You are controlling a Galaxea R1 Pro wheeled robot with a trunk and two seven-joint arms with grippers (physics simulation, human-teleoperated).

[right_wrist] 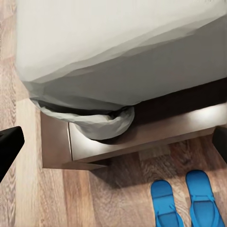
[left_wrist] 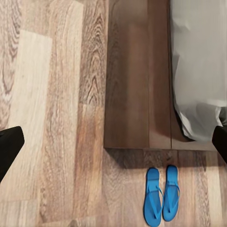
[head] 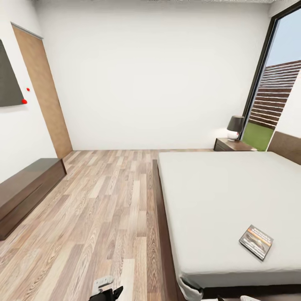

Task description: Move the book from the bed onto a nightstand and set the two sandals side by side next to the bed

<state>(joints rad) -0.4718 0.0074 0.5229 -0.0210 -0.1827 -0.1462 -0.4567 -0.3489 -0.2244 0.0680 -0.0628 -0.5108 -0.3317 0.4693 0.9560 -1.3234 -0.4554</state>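
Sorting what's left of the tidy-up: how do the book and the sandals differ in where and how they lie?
The book lies alone on the bed's grey mattress, near its foot; the sandals lie on the wood floor, just off the bed frame's corner. The book is dark with an orange band; the sandals are bright blue. Both lie flat, ungripped.

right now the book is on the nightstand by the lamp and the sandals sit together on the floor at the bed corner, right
Not quite. The head view shows the book lying on the bed's mattress, far from the nightstand with the lamp. The sandals do sit together on the floor at the bed corner.
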